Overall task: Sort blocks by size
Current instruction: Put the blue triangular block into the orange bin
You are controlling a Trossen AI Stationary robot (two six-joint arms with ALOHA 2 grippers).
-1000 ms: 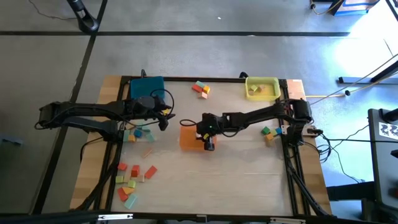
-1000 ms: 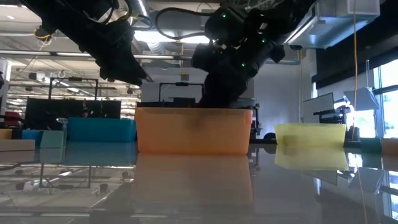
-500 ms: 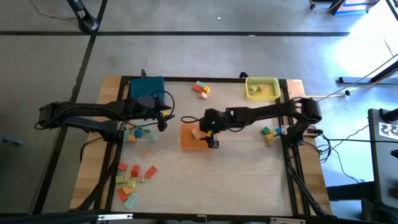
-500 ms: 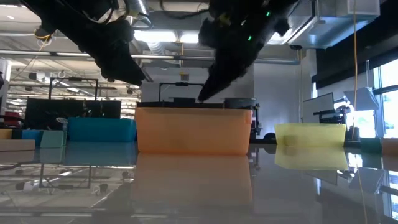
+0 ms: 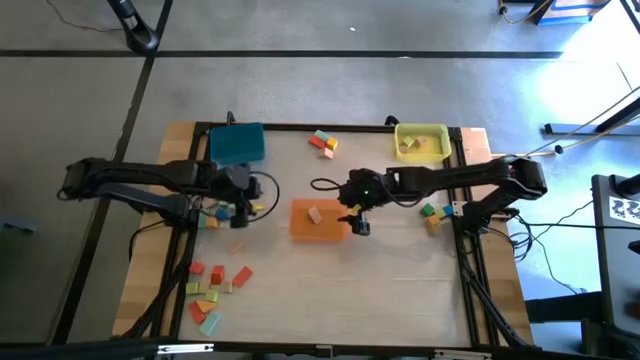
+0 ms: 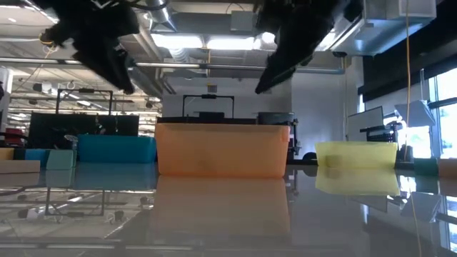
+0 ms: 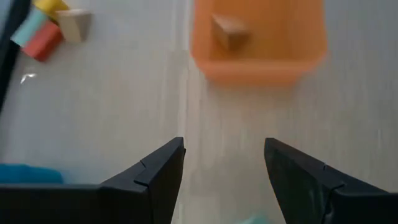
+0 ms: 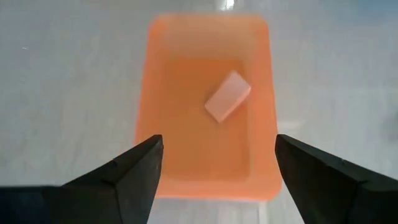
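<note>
Right gripper (image 5: 358,222) hangs just off the orange tray's (image 5: 300,232) 3 o'clock edge, fingers spread wide, nothing between them. Its wrist view looks down into the tray, where one tan block (image 8: 227,96) lies tilted, clear of all four walls.

Left gripper (image 5: 243,209) sits at the tray's 9 o'clock, apart from it, fingers parted and empty, above a small cluster of blocks (image 5: 212,214).

More blocks lie loose at the table's 7 o'clock corner (image 5: 213,286), at 12 o'clock (image 5: 322,142) and near the 3 o'clock edge (image 5: 432,213).

Blue tray (image 5: 237,143) stands at 11 o'clock, yellow tray (image 5: 421,130) at 1 o'clock, holding blocks.

Open table (image 5: 400,290) runs from 5 to 6 o'clock, below the orange tray.
</note>
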